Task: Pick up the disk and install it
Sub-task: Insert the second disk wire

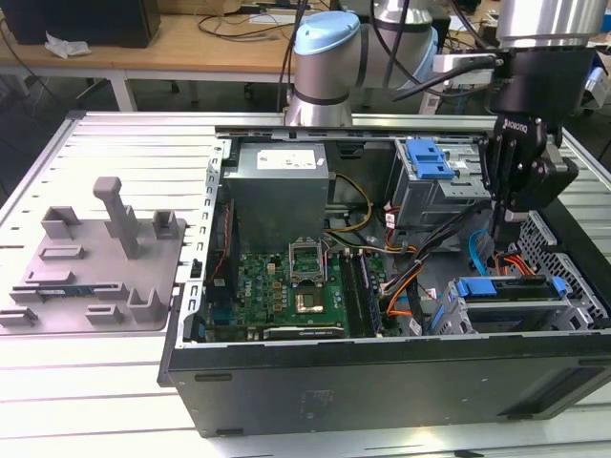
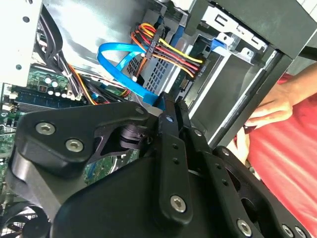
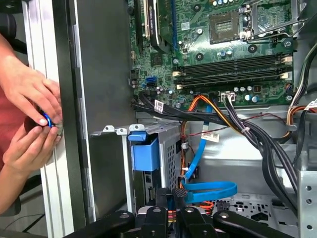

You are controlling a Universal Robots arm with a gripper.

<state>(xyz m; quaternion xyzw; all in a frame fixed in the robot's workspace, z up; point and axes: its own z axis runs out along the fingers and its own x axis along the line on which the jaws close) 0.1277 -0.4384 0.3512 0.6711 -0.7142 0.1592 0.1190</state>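
Closed, the gripper hangs fingers-down over the right side of the open computer case; in the second wrist view its two slim fingertips lie close together with, it seems, something thin between them. The disk, as far as its blue rail frame tells, lies flat in the drive cage at the near right corner of the case, just below the gripper and apart from it; its label cannot be made out. A flat blue cable loops right beside the fingertips; red, yellow and orange wires run past it. To the left in the case lie the green motherboard and, farther back, the grey power-supply box. Outside the case wall a person's two hands pinch a small blue object. A grey moulded fixture rests on the slatted table, well left of the case.
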